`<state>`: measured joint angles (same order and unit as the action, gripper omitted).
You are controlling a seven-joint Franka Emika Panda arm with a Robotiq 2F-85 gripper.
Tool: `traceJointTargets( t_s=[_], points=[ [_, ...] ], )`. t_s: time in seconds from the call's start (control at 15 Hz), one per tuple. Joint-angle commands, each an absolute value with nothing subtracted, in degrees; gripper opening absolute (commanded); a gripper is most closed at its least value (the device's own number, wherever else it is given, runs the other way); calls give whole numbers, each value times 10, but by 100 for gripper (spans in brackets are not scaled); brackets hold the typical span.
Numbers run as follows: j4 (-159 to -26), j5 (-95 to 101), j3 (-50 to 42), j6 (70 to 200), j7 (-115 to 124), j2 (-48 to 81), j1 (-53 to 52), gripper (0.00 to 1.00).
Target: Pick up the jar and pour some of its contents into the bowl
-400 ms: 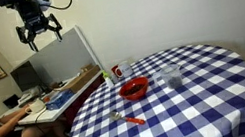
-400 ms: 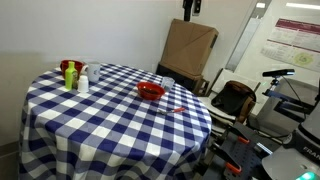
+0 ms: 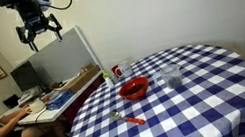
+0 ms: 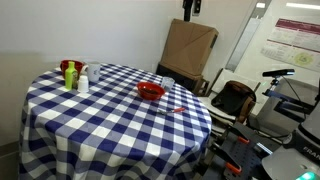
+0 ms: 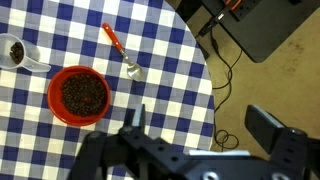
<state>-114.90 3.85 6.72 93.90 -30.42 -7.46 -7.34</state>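
The clear jar point(image 3: 172, 77) stands upright on the checked table, just beside the red bowl point(image 3: 133, 89). In the wrist view, from above, the bowl point(image 5: 80, 95) holds dark grains and the jar point(image 5: 12, 50) at the left edge holds dark contents too. The bowl also shows in an exterior view point(image 4: 151, 92). My gripper point(image 3: 40, 30) hangs high in the air, off to the side of the table and far from both. In the wrist view its fingers point(image 5: 200, 125) are spread wide and hold nothing.
A white mug stands behind the bowl. An orange-handled spoon point(image 5: 118, 47) lies near the table's edge point(image 5: 195, 60). Bottles point(image 4: 72, 75) stand at the far side. A desk with a monitor point(image 3: 33, 79), a person and chairs point(image 4: 232, 100) surround the table.
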Motion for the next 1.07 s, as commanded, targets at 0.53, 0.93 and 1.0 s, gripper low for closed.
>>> traceJointTargets(
  t_s=[0.53,0.93,1.0],
  points=[
    [-1139,47,65,946,-312,-58,-75,100],
    [-1145,47,66,944,-307,-67,-77,100],
    [-1146,48,65,945,-306,-67,-76,100]
  ],
)
